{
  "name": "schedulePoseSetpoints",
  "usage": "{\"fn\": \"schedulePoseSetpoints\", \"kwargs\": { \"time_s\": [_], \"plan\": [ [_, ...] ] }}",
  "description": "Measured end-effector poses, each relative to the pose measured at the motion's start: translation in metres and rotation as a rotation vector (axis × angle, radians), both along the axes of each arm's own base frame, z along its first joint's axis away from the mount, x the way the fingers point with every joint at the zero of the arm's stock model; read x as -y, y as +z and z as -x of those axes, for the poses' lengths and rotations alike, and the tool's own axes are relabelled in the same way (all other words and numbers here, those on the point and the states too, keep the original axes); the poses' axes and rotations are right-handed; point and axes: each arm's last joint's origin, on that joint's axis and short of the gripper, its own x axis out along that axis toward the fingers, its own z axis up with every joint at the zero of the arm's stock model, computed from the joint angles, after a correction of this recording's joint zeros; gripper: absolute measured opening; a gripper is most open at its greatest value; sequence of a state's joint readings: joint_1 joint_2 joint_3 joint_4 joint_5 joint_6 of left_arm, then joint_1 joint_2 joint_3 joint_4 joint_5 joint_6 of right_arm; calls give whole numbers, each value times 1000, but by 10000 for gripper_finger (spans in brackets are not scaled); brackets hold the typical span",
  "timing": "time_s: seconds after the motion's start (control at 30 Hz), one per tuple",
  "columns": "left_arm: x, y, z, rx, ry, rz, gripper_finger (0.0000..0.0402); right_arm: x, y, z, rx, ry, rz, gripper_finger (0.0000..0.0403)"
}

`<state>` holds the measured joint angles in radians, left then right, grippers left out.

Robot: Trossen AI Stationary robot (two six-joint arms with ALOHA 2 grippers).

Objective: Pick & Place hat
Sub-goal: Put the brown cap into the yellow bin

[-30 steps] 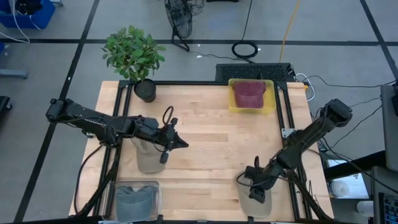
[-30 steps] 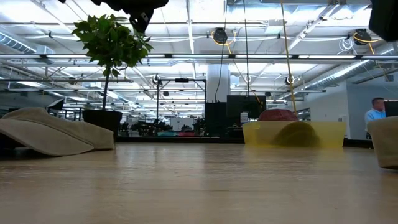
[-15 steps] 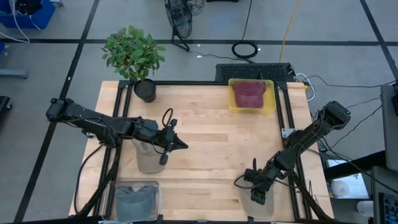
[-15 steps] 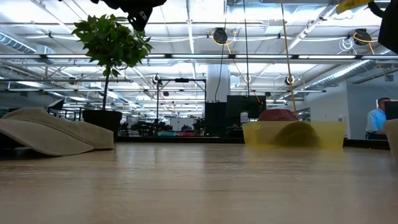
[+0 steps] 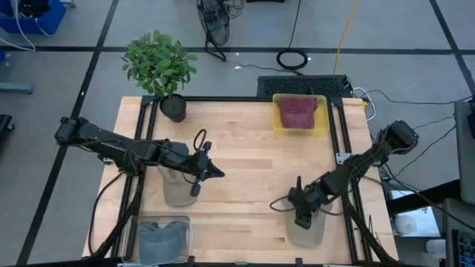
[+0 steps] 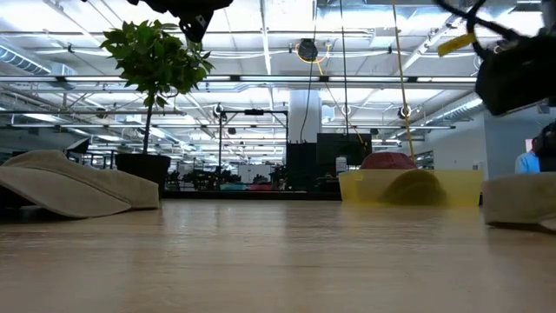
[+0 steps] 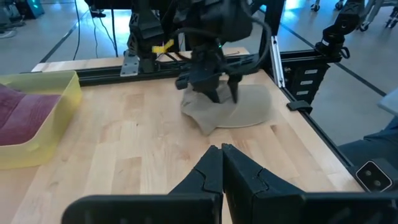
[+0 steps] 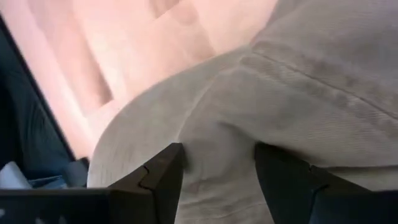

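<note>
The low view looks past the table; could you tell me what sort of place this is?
Probably an open robotics lab or industrial workspace: exposed ceiling trusses with strip lights, cable reels hanging overhead, and black equipment racks behind the table.

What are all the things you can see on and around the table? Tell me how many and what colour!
beige hats: two, one under the left arm, one at the table's near right edge under the right gripper
dark red hat: one, inside the yellow bin
yellow bin: one, far right of the table
grey hat: one, inside the clear bin
clear bin: one, near left corner
potted plant: one, green leaves in a black pot, far left corner
left gripper: shut, pointing toward mid-table
right gripper: open, over the near-right beige hat
</note>
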<state>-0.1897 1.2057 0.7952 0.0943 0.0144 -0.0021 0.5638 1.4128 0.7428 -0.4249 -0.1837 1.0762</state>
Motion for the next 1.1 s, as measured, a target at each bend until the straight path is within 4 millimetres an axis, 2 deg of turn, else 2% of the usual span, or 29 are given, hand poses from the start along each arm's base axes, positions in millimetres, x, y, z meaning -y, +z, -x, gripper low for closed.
{"fn": "schedulePoseSetpoints", "kwargs": {
  "time_s": [0.17, 0.5, 0.77, 0.93, 1.1],
  "plan": [
    [-3, 0, -1, 0, 11, 0, 10, 25, -4, -2, -40, 23, 126, 183],
    [-3, 0, -1, -3, 12, 0, 10, 72, -5, -19, 23, 79, 260, 183],
    [-3, -2, 0, -20, 13, -2, 10, 94, -4, -24, 40, 106, 282, 183],
    [-3, -2, 0, -22, 12, -4, 10, 95, 18, -34, 44, 177, 311, 183],
    [-3, -2, 0, -22, 12, -7, 10, 93, 62, -44, 31, 245, 334, 183]
  ]
}}
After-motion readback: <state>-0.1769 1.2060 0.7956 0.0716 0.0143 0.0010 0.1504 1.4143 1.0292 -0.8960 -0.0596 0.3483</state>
